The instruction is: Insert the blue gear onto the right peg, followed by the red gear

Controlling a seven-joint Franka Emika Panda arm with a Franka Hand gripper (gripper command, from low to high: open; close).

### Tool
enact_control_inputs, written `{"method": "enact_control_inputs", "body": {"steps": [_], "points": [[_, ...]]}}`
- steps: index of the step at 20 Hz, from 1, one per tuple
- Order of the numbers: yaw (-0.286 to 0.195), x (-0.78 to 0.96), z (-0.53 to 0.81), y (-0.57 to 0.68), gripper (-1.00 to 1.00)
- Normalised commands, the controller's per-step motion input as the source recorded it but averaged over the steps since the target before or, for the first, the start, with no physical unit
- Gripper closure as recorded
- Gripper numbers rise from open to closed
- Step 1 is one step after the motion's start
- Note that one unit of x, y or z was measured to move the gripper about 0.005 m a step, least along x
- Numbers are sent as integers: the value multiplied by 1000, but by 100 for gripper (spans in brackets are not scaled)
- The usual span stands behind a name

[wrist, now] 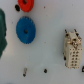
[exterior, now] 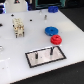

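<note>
My inventory of the white table (exterior: 20, 55), taken from the exterior view.

Item one: the blue gear (exterior: 50, 31), lying flat in the upper right of the frame.

Item two: the red gear (exterior: 56, 39), lying flat just below and slightly right of the blue gear, their edges close or touching; I cannot tell which.

Item three: a black-rimmed pale plate (exterior: 46, 56) in the lower centre of the frame, carrying two upright pins. The right peg (exterior: 51, 50) is bare, and so is the shorter pin (exterior: 36, 57) toward the exterior view's left.

Item four: a cream blocky part (exterior: 18, 27) in the upper left, well apart from both gears.

On my wrist feed I count the blue gear (wrist: 25, 30), the red gear (wrist: 25, 4) cut by the frame edge, and the cream part (wrist: 72, 50).

Gripper: I cannot make out the fingers in either view, so I cannot say how wide they stand. Both gears rest on the table.
</note>
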Motion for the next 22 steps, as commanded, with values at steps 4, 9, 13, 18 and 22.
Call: {"method": "enact_control_inputs", "body": {"steps": [4,9,13,18,22], "points": [[0,-513,-201,646,-100],[0,-468,-274,562,-100],[0,-340,-465,366,-100],[0,-286,-532,289,-100],[0,-260,-574,157,-100]]}}
